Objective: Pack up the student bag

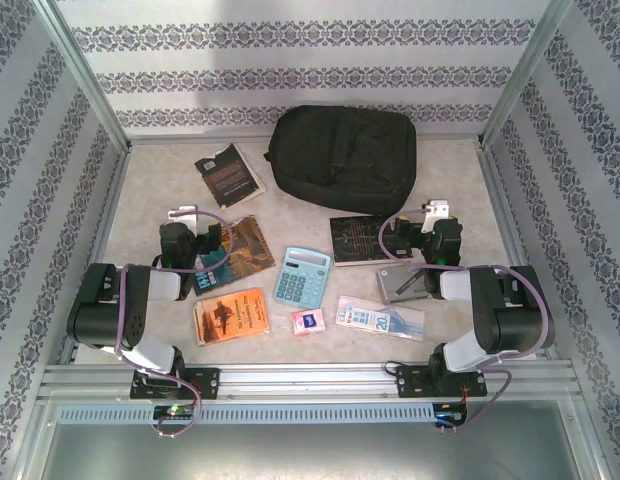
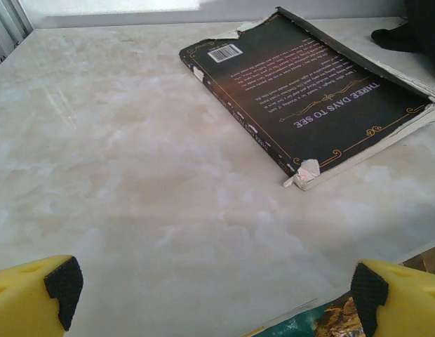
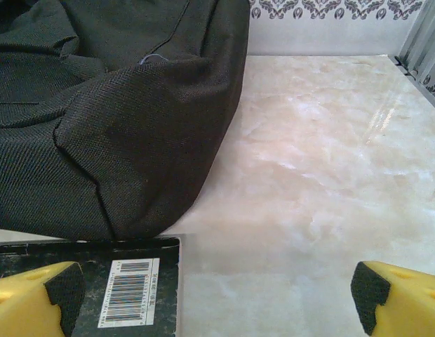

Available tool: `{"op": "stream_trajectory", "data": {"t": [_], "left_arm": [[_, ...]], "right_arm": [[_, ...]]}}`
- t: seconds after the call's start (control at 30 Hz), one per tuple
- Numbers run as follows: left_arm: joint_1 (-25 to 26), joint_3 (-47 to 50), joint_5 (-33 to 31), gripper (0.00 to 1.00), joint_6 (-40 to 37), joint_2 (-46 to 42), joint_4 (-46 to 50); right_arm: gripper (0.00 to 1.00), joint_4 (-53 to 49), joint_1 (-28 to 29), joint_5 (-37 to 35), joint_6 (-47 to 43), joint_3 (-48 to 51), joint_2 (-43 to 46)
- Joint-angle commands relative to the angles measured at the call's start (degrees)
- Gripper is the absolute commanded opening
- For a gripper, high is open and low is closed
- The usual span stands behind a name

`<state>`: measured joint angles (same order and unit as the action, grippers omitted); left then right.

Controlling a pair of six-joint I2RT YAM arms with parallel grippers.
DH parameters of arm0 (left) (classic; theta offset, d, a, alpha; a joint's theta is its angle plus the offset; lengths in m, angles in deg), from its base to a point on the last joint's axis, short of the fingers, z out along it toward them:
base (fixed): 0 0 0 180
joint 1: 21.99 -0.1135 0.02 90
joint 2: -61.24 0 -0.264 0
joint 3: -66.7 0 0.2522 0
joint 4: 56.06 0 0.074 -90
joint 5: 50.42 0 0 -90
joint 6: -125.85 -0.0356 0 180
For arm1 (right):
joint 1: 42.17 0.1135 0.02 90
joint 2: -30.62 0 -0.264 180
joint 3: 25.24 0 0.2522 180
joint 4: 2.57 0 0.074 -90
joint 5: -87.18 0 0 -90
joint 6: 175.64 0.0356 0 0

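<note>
The black student bag (image 1: pixel 343 155) lies flat and closed at the back of the table; its fabric corner (image 3: pixel 112 133) looms ahead of my right gripper. My left gripper (image 1: pixel 182 214) hovers open over bare table, yellow fingertips (image 2: pixel 35 298) spread wide, with a torn dark book (image 2: pixel 312 98) lying ahead of it. My right gripper (image 1: pixel 437 212) is open too, one fingertip (image 3: pixel 38 298) above a dark book's barcoded corner (image 3: pixel 126 291), nothing between the fingers.
On the table lie a dark book (image 1: pixel 230 172), a teal-covered book (image 1: pixel 237 250), an orange book (image 1: pixel 230 315), a blue calculator (image 1: pixel 303 276), a pink eraser (image 1: pixel 308 322), a flat packet (image 1: pixel 380 318) and a grey case (image 1: pixel 405 285). Patterned walls enclose three sides.
</note>
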<state>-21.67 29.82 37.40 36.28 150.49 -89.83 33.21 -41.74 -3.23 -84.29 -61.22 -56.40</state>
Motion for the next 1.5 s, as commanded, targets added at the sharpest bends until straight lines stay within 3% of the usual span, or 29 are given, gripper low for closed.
{"op": "stream_trajectory", "data": {"t": [0.0, 1.03, 1.1, 1.17, 1.23, 1.33, 1.47], "left_arm": [[0.2, -0.3, -0.5, 0.99, 0.6, 0.1, -0.6], [0.1, -0.6, -0.7, 0.99, 0.5, -0.3, -0.1], [0.3, -3.7, -0.7, 0.99, 0.2, -4.4, 8.1], [1.0, -8.4, -1.2, 0.99, -0.5, -10.0, 20.1], [3.1, -10.8, -3.3, 0.99, -0.9, -15.3, 25.2], [7.1, -14.4, -5.8, 0.99, 2.0, -23.9, 31.2], [13.7, -22.2, -3.5, 0.99, 5.2, -32.9, 45.7]], "right_arm": [[0.98, 1.4, -0.1, 0.6, 0.2, 0.0, 0.5], [0.98, 1.4, 0.7, -0.8, -0.3, -0.1, 0.4], [0.98, -0.9, 1.7, -4.6, -0.1, -1.0, 2.6], [0.98, -17.9, 3.0, -5.2, -1.7, -7.6, 8.8], [0.98, -24.1, 5.0, -5.0, -1.3, -11.6, 13.0], [0.98, -25.8, 10.6, -6.8, 0.3, -14.6, 20.2], [0.98, -40.2, 20.9, -10.2, 6.0, -23.5, 27.6]]}}
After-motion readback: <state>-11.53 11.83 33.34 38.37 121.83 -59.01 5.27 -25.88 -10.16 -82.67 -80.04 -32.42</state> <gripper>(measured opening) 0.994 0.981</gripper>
